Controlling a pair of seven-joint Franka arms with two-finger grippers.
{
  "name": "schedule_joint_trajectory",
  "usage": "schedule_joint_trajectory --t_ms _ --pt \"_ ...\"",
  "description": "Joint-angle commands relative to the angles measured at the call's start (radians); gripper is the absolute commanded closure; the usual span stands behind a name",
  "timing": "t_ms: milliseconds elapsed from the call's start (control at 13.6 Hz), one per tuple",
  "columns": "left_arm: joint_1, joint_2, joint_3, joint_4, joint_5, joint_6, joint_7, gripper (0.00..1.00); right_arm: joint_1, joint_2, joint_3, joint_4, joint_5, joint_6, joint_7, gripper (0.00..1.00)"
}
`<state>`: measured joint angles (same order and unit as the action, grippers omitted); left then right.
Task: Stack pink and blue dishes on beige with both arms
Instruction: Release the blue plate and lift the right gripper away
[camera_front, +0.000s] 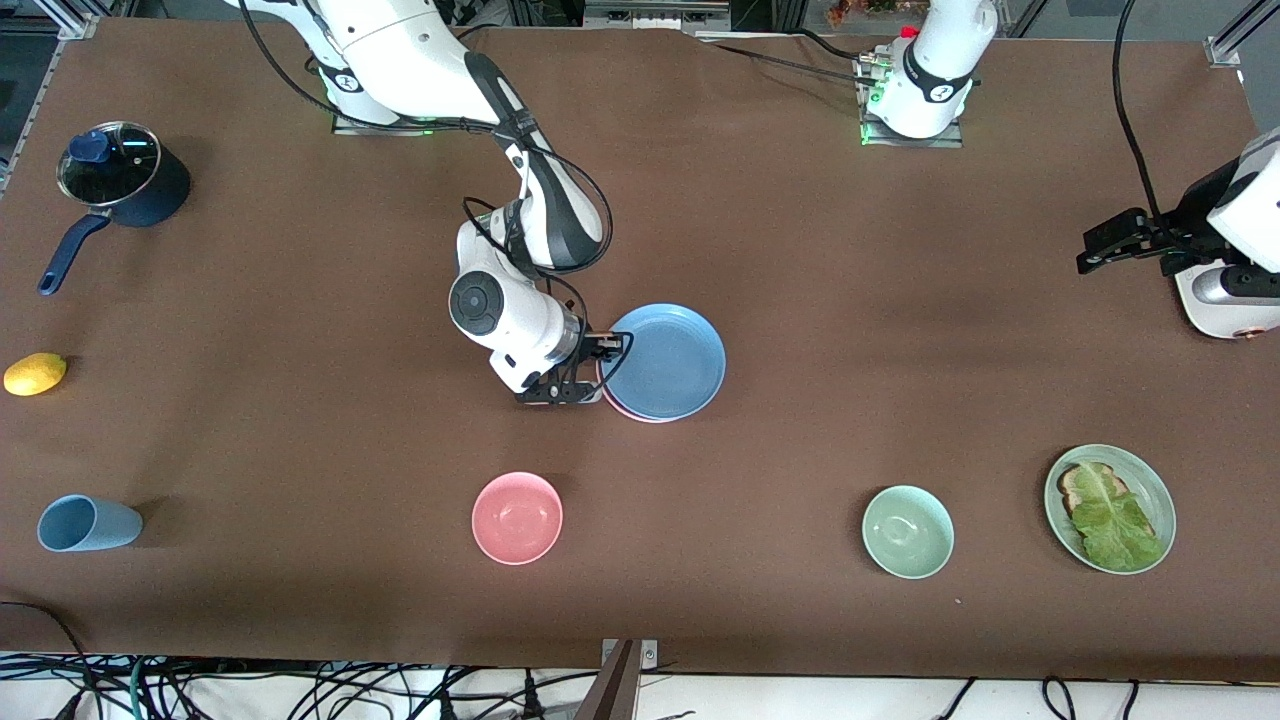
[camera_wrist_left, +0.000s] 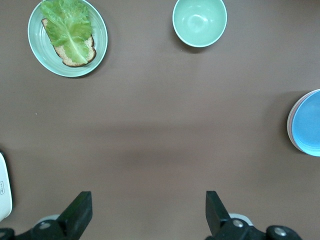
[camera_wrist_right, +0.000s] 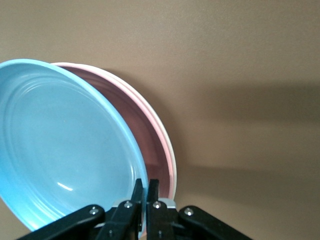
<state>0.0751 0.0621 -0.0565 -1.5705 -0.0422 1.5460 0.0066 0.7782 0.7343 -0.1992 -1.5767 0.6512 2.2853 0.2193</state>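
right claw (camera_front: 601, 350) – pinching blue plate (camera_front: 665, 360) rim | left claw (camera_wrist_left: 147, 212) – wide, waiting

the right hand (camera_front: 600, 362) grips the rim of the blue plate (camera_front: 668, 360), tilted above the pink plate (camera_wrist_right: 159, 150) on the beige plate (camera_wrist_right: 171, 145), mid-surface (camera_front: 800, 300). the left hand (camera_wrist_left: 145, 212) hangs over the left arm's end, waiting.

The right gripper (camera_front: 608, 347) pinches the blue plate's (camera_front: 665, 360) rim, tilted over the pink plate (camera_front: 640, 413). Nearer the front camera stand a pink bowl (camera_front: 517, 517) and a green bowl (camera_front: 907, 531) (well apart), bare table (camera_front: 780, 300) between. The left gripper (camera_front: 1100, 245), fingers spread, waits over the left arm's end.
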Motion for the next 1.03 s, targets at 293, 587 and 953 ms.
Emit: schedule_joint_trajectory --t_ms 293,587,953 --pt "0.011 0.005 -0.005 0.014 -0.019 -0.009 0.024 0.0 0.0 -0.009 -0.012 0.026 0.002 -0.047 -0.005 0.0" --pt "0.011 0.007 -0.005 0.014 -0.018 -0.009 0.024 0.0 0.0 -0.076 -0.078 0.029 -0.103 -0.179 -0.003 0.0" --pt "0.011 0.007 -0.005 0.014 -0.018 -0.009 0.024 0.0 0.0 -0.232 -0.196 0.029 -0.351 -0.426 0.002 0.0"
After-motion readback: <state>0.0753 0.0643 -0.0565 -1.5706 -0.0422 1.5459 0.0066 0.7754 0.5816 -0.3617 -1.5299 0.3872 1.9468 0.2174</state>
